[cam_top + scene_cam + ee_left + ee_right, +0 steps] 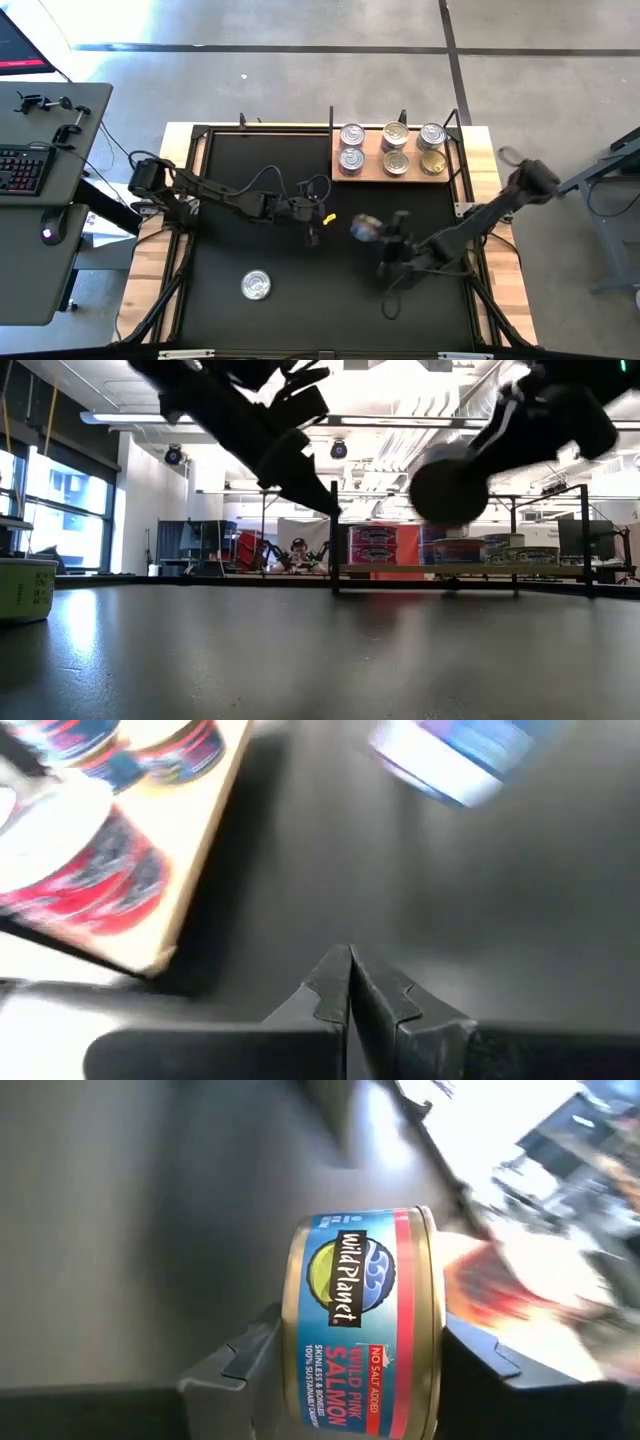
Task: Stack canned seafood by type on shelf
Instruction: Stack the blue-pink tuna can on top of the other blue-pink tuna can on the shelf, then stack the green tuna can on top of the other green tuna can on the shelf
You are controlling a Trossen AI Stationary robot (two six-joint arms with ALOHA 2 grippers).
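Note:
The shelf, a light wooden board, lies at the table's far right and several silver- and gold-topped cans stand on it. A blue-labelled salmon can hangs over the table's middle with my right gripper shut on it. In the low view it is a dark round shape well above the table. My left gripper hovers shut just left of that can and holds nothing; its shut fingers show in its own view. One more can stands on its base near the front left. My right gripper pinches the salmon can between its two fingers, one on each flat end. The label wall faces the wrist camera. The can lies on its side in the hold, lifted clear of the table.
A black frame rail stands along the shelf's left edge, with uprights in front of the shelf. The black tabletop between the lone can and the arms is bare. A desk with a keyboard stands beyond the table's left.

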